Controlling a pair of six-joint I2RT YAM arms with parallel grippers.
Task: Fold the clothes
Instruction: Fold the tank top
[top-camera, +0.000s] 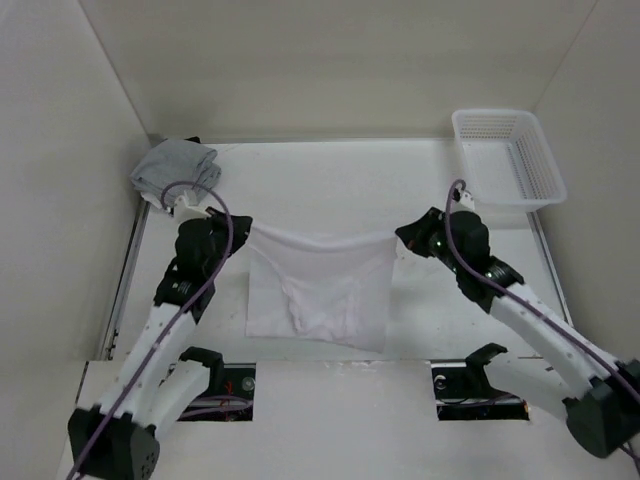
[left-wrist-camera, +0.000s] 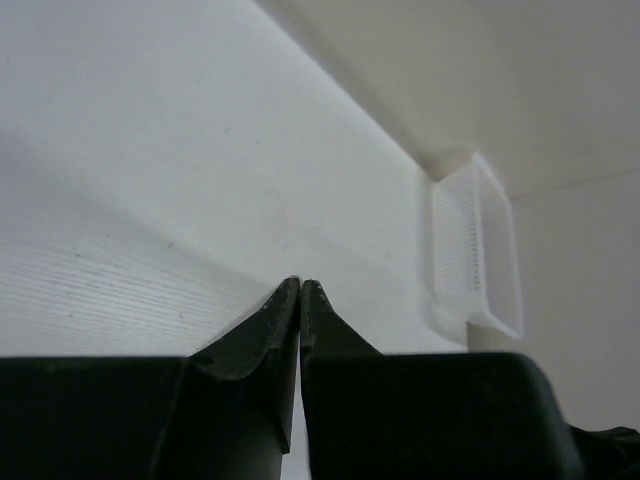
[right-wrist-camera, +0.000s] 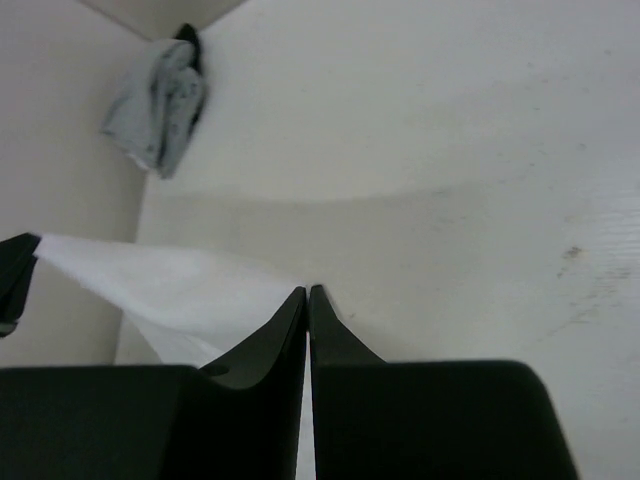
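The clothes (top-camera: 320, 290), one white shirt-like garment, hang in the middle of the table with the top edge stretched taut between both grippers and the lower part resting on the surface. My left gripper (top-camera: 243, 226) is shut on the upper left corner. In the left wrist view its jaws (left-wrist-camera: 301, 283) are pressed together and the cloth is almost hidden. My right gripper (top-camera: 400, 238) is shut on the upper right corner. In the right wrist view the white cloth (right-wrist-camera: 170, 280) runs from its shut tips (right-wrist-camera: 307, 290) leftward to the other gripper.
A grey cloth bundle (top-camera: 175, 168) lies in the back left corner, also seen in the right wrist view (right-wrist-camera: 155, 105). A white mesh basket (top-camera: 508, 155) stands at the back right and shows in the left wrist view (left-wrist-camera: 470, 250). Walls enclose the table on three sides.
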